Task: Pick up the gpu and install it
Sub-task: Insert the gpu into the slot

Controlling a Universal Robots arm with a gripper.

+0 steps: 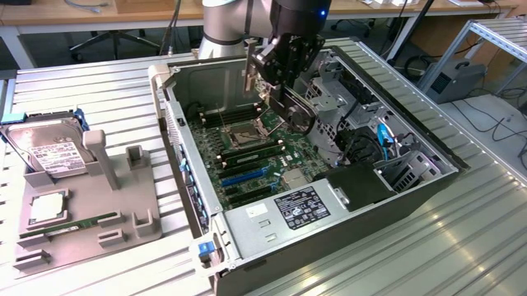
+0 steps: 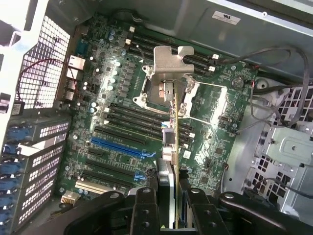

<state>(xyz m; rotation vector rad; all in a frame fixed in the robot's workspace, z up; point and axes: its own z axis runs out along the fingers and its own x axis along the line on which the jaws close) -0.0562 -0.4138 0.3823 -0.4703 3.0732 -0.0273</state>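
Starts from a silver ribbed metal table (image 1: 461, 246), with a black and grey computer tower case (image 1: 206, 80) laid on its side there, panel off. Holds inside a green motherboard (image 1: 263, 154) facing up. Has, well apart on the exterior view's left, a grey plastic parts holder (image 1: 107, 203).

Over the far part of the board, finds the black two-finger gripper (image 1: 284, 65) closed partway on the gpu (image 1: 295, 111), a thin dark circuit-board card carried on edge, clear of the board and well above it. Grips the card's upper edge between both fingers (image 2: 145, 210). Points the card's silver metal bracket (image 2: 172, 61) away from the fingers, toward the case's far left wall.

Turns on one relation: places the long blue expansion slot (image 1: 245, 177) nearer than the card, toward the near end of the board, not under it. Seems, in the wrist view, to set the card's long edge across the slot's line rather than along it. Judged so: neither over the slot nor lined up with it.
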